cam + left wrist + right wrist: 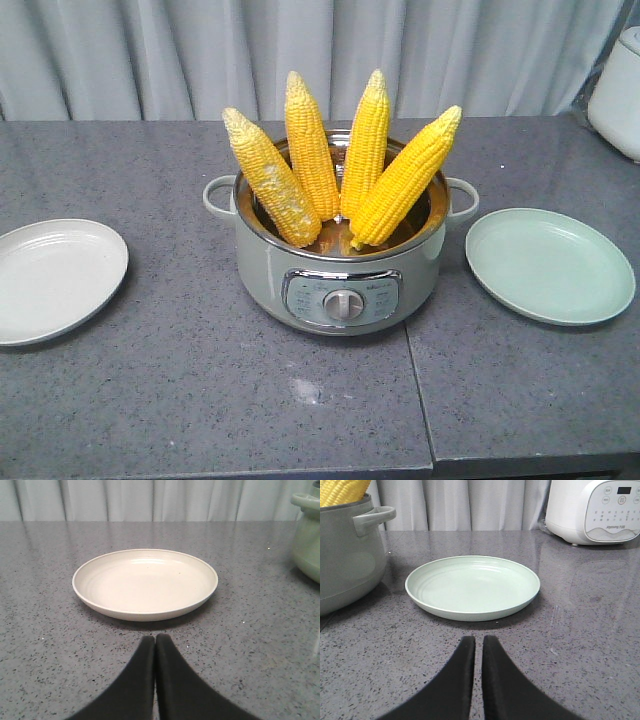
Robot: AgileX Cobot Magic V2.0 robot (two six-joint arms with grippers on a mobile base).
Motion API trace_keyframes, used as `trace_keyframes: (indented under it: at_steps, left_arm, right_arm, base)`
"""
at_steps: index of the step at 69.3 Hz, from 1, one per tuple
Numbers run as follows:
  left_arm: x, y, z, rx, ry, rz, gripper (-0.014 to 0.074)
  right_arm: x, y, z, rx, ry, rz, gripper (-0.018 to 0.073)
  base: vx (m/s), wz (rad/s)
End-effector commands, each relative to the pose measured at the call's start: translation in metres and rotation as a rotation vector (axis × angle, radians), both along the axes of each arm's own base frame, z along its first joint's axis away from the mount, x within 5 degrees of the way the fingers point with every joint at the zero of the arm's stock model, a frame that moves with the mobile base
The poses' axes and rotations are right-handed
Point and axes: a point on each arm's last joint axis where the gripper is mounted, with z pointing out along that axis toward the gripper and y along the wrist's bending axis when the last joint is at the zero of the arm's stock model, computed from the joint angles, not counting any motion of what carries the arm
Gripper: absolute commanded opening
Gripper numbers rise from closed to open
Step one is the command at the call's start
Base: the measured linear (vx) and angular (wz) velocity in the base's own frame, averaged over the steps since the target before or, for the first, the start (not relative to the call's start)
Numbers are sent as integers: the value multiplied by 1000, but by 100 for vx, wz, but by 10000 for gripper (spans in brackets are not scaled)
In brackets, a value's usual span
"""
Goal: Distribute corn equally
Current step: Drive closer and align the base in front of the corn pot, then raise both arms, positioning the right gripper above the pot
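4 corn cobs [340, 170] stand tilted in pot [340, 290], centre. Cream plate [55, 280] left, green plate [550, 265] right. Left gripper [155, 640] clenched, nothing held; right gripper [478, 641] near-closed, nothing held.

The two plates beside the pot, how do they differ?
Colour: one is the cream plate, the other the green plate. The cream plate lies ahead of the left gripper, pot on its right; the green plate lies ahead of the right gripper, pot on its left. Both are round, shallow and empty.
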Motion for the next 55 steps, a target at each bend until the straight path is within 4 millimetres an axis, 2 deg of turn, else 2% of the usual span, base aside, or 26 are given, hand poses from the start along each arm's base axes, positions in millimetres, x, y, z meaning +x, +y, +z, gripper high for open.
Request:
trace_keyframes:
  at_steps: [1, 11, 15, 22, 28, 38, 49, 55]
  left_arm:
    - [0, -1, 8, -11, -96, -8, -9]
    - [0, -1, 13, -71, -158, -10, -9]
    - [0, -1, 21, -99, -237, -8, -9]
    - [-3, 0, 40, -78, -374, -7, -9]
    - [-4, 0, 59, -73, -465, -6, -9]
    - [7, 0, 92, -72, -449, -5, -9]
    - [40, 0, 135, -40, -329, -9, -9]
    - [61, -1, 154, -19, -226, -24, -9]
  right_arm:
    - [1, 0, 6, -14, -75, 1, -8]
    - [1, 1, 15, 37, -172, 10, -8]
    - [-1, 2, 32, 86, -262, 16, -8]
    - [-7, 2, 68, 23, -398, 24, -8]
    - [-6, 2, 95, 1, -408, 21, -8]
    - [16, 1, 134, -26, -298, 16, -8]
    - [50, 0, 172, -66, -181, 12, -8]
    - [75, -1, 181, -42, -74, 12, -8]
  base:
    - [0, 0]
    - [0, 0]
    - [0, 0]
    - [0, 0]
    - [0, 0]
    - [0, 0]
    - [0, 0]
    - [0, 0]
